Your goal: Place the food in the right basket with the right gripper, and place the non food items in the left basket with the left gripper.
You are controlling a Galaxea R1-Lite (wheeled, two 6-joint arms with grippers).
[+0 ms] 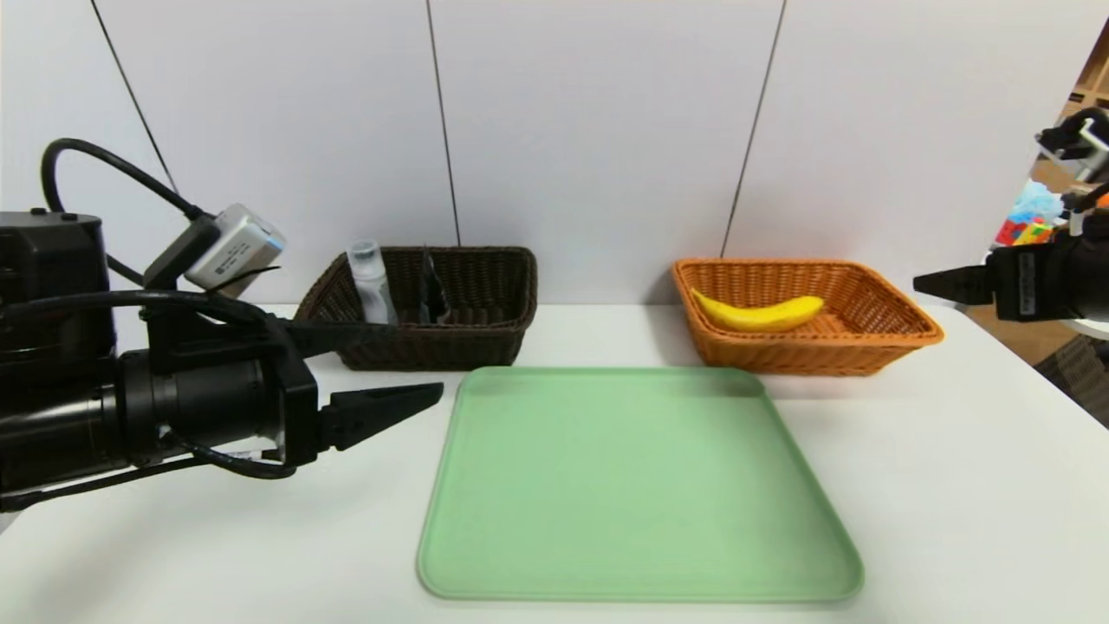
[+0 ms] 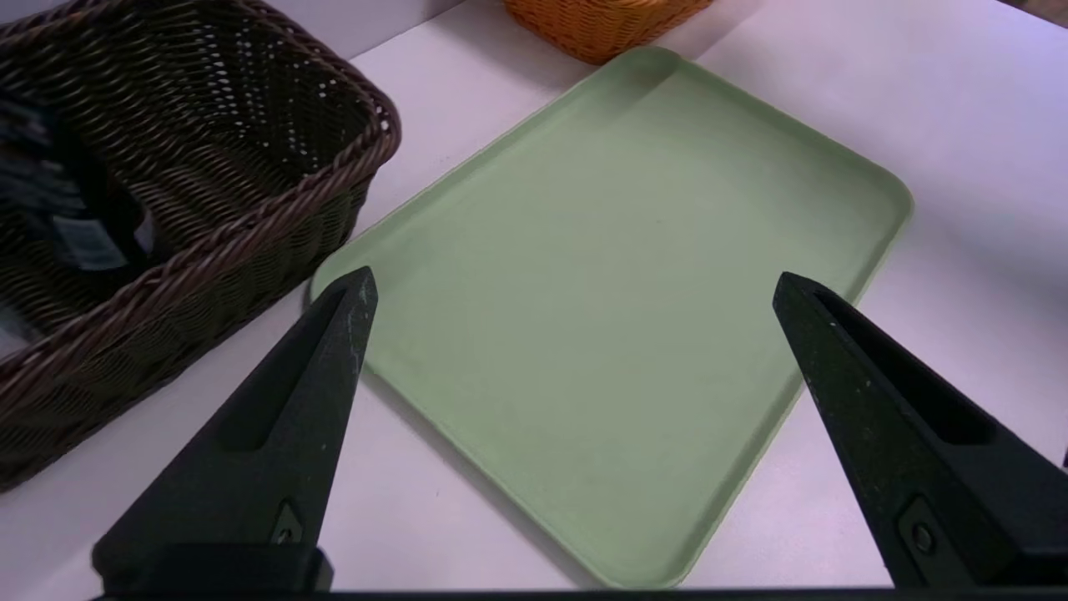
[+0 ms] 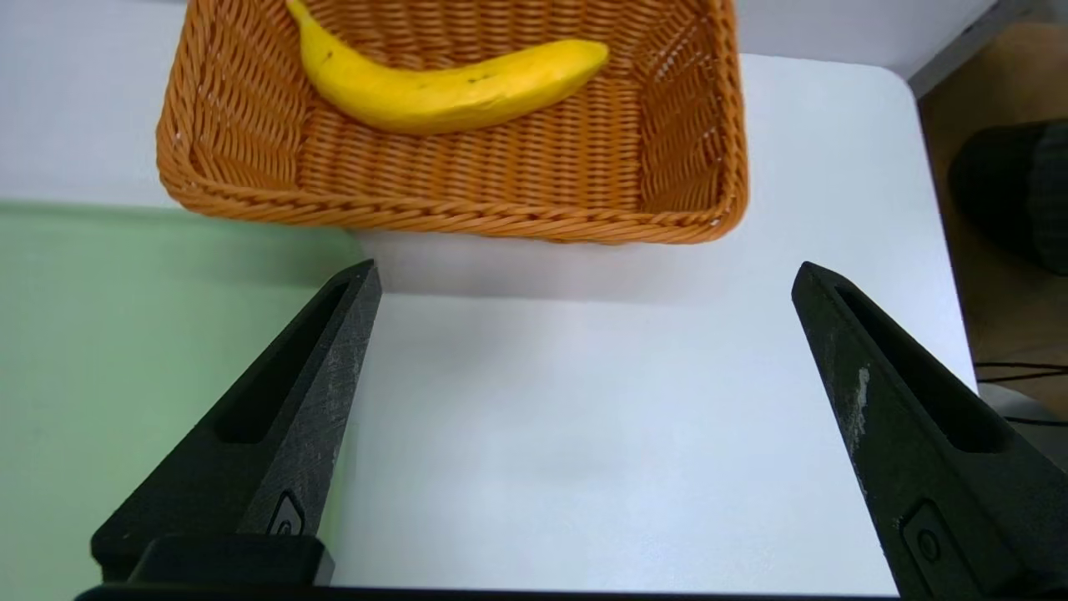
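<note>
Banana (image 1: pixel 758 312) lies in the right basket (image 1: pixel 901 334); bottle (image 1: pixel 371 282) stands in the left basket (image 1: pixel 485 342). Left gripper (image 2: pixel 571 292) and right gripper (image 3: pixel 584 284) are wide and hold nothing. Tray (image 1: pixel 637 485) looks bare, so both should pull away gently, clear of the baskets.

Matte black all over, both arms. Left gripper (image 1: pixel 381 364) with long wedge-shaped fingers (image 2: pixel 275 434) tapering to blunt points, each hollowed by a narrow slot along the inner face and fixed with a small recessed screw near the base; faint pale scuffs on the tips. Behind them a black cylindrical wrist ringed with grooves, a square black bracket, a thin black cable looped beneath. On top, a small silver-grey camera box with a thick black cable arching back. Right gripper (image 3: pixel 584 284) of the same black wedge build, whitish scratches on one finger (image 3: pixel 884 417)
</note>
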